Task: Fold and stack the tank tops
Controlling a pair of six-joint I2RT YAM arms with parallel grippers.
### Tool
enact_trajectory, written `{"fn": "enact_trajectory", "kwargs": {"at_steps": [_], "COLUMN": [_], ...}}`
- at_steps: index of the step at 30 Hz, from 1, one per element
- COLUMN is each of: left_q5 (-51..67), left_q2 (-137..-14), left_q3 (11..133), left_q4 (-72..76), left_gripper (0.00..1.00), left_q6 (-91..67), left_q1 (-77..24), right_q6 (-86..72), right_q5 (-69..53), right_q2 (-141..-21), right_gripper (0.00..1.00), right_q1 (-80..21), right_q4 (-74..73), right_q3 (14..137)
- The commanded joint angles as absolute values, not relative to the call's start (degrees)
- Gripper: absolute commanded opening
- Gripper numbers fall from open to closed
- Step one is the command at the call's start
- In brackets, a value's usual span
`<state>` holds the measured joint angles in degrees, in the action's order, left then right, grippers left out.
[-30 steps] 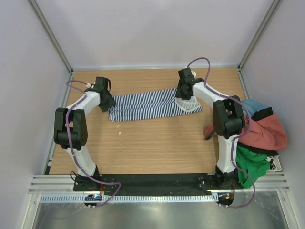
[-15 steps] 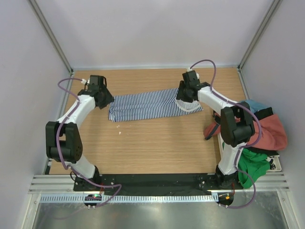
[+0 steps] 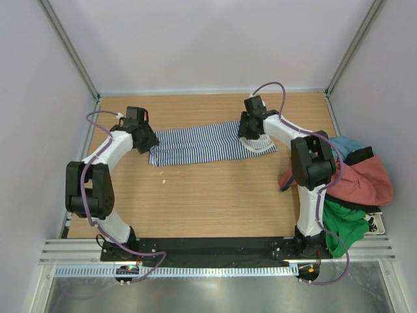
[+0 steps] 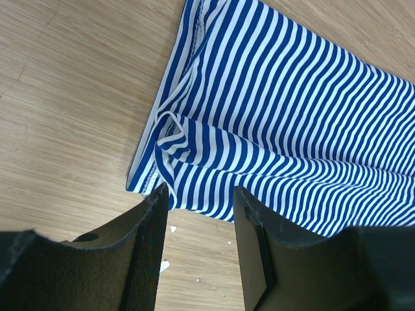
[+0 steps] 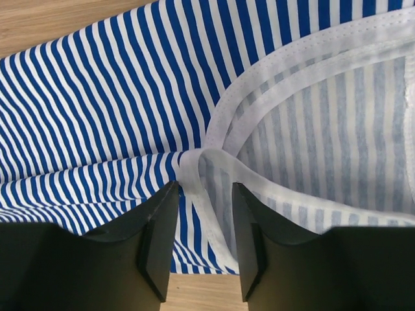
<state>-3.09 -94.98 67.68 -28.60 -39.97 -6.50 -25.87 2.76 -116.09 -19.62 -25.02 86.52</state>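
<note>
The navy-and-white striped tank top (image 3: 202, 145) lies flat as a long folded strip across the far part of the table. My left gripper (image 3: 146, 141) is open at its left hem end. In the left wrist view the gripper (image 4: 200, 195) hovers at the hem corner of the striped top (image 4: 292, 123), where a small fold curls up. My right gripper (image 3: 250, 134) is open over the white-trimmed strap end. In the right wrist view the gripper (image 5: 203, 189) straddles a raised white trim strap (image 5: 214, 162). The rust-red tank top (image 3: 366, 182) lies in a pile at the right.
The pile at the right table edge also holds green cloth (image 3: 344, 225) and teal cloth (image 3: 345, 143) beside the right arm. Small white crumbs (image 3: 163, 181) lie on the wooden table (image 3: 215, 195). Walls close in the far and side edges.
The left gripper rose and shifted slightly over the hem end. The right gripper shifted slightly over the strap end. The striped top has not moved.
</note>
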Motion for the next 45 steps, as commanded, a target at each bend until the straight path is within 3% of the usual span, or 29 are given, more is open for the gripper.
{"fn": "enact_trajectory", "kwargs": {"at_steps": [1,6,9,16,24,31,45], "left_q5": [-1.5,-0.7,-0.3,-0.5,-4.8,-6.8,-6.7], "left_q2": [-95.4,-96.1,-96.4,-97.7,-99.2,-102.4,-95.7], "left_q3": [67.5,67.7,67.4,67.2,68.6,70.4,63.4], "left_q4": [-26.4,-26.1,-26.0,-25.9,-26.9,-26.5,-18.5], "left_gripper": [0.45,0.45,0.44,0.45,0.43,0.34,0.4], "left_q6": [-38.8,-38.5,-38.4,-38.1,-36.9,-38.1,-43.3], "left_q1": [-6.8,-6.8,-6.9,-7.1,-7.0,-7.0,-6.2], "right_q6": [-24.7,-24.3,-24.1,-24.3,-24.5,-24.6,-24.6], "right_q5": [2.4,0.9,0.7,-3.1,-3.0,-3.5,-4.0], "right_q2": [-117.8,-118.9,-118.7,-117.2,-115.3,-114.4,-113.6], "right_gripper": [0.43,0.35,0.2,0.01,0.01,0.01,0.01], "right_q1": [-19.6,-19.6,-19.5,-19.5,-19.5,-19.5,-19.5], "right_q4": [-25.2,-25.0,-25.1,-24.3,-23.8,-23.6,-23.1], "right_q3": [90.5,91.1,91.1,89.2,87.7,86.8,86.0]}}
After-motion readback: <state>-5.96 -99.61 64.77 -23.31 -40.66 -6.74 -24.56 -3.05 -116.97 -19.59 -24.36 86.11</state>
